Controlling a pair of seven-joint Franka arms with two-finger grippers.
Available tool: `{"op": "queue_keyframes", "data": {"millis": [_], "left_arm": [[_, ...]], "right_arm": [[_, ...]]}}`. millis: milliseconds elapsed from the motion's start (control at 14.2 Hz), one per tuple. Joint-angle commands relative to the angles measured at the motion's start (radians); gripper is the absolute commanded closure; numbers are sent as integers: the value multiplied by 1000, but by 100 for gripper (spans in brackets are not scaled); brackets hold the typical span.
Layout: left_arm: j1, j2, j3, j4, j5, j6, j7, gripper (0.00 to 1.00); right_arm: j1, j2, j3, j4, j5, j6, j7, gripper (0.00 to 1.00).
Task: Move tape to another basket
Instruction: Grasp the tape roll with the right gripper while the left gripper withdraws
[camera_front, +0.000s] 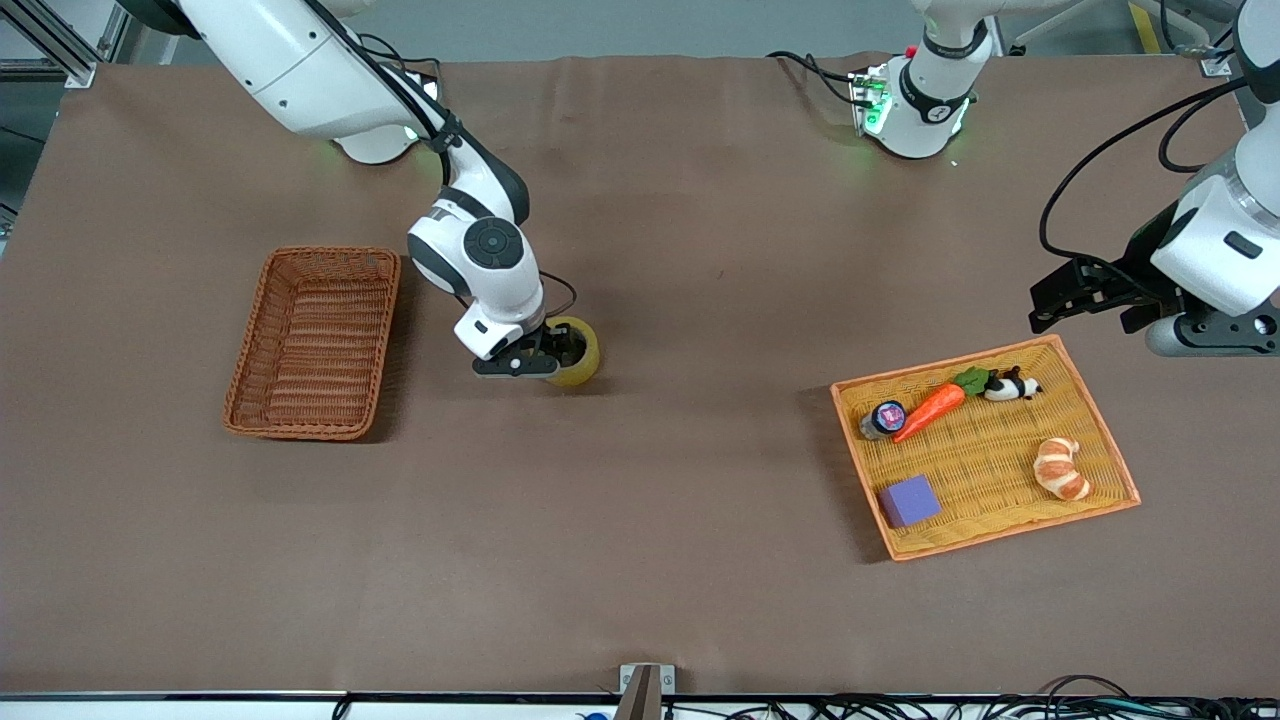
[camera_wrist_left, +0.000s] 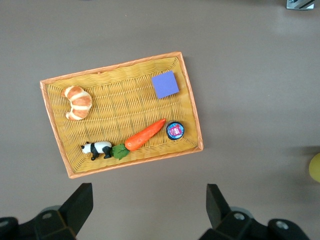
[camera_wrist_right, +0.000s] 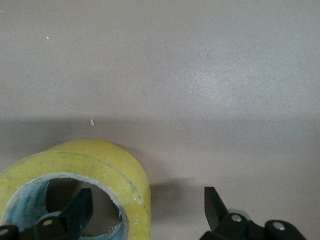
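The tape (camera_front: 578, 352), a yellowish translucent roll, lies on the brown table near its middle, between the two baskets. My right gripper (camera_front: 540, 358) is down at it and open. In the right wrist view one finger (camera_wrist_right: 80, 207) is inside the roll's hole and the other stands outside the tape's (camera_wrist_right: 100, 160) wall, so my right gripper (camera_wrist_right: 146, 192) straddles the wall. The reddish-brown wicker basket (camera_front: 330, 253) stands empty toward the right arm's end. My left gripper (camera_front: 1085, 308) is open and empty, and waits in the air over the table beside the yellow tray; it also shows in the left wrist view (camera_wrist_left: 150, 189).
The flat yellow tray (camera_front: 1010, 531) with an orange rim lies toward the left arm's end. It holds a carrot (camera_front: 928, 410), a toy panda (camera_front: 1012, 386), a croissant (camera_front: 1062, 468), a purple block (camera_front: 909, 500) and a small round tin (camera_front: 887, 414). The tray (camera_wrist_left: 125, 102) shows whole in the left wrist view.
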Motion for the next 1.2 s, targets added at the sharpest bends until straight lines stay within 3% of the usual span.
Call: {"op": "queue_keyframes", "data": {"millis": [0, 141, 212, 565, 848, 989, 1130], "left_arm": [[-42, -43, 83, -19, 4, 9, 115, 0], [-59, -92, 133, -55, -3, -2, 137, 0], [-48, -130, 133, -90, -1, -2, 137, 0], [-28, -189, 135, -202, -3, 22, 123, 6], [-34, -200, 145, -242, -3, 35, 119, 0], [-36, -195, 148, -237, 2, 77, 117, 0], [-28, -200, 148, -236, 0, 76, 114, 0]], "right_arm": [[-10, 2, 9, 1, -30, 7, 29, 51], [-12, 2, 9, 1, -28, 5, 30, 92], [-14, 3, 9, 2, -25, 4, 50, 99], [-39, -6, 13, 18, -25, -13, 66, 100], [-66, -147, 59, 25, -9, -189, 58, 100], [-89, -228, 50, 44, 71, -294, -61, 100], [-95, -321, -41, 44, 201, -341, -284, 100]]}}
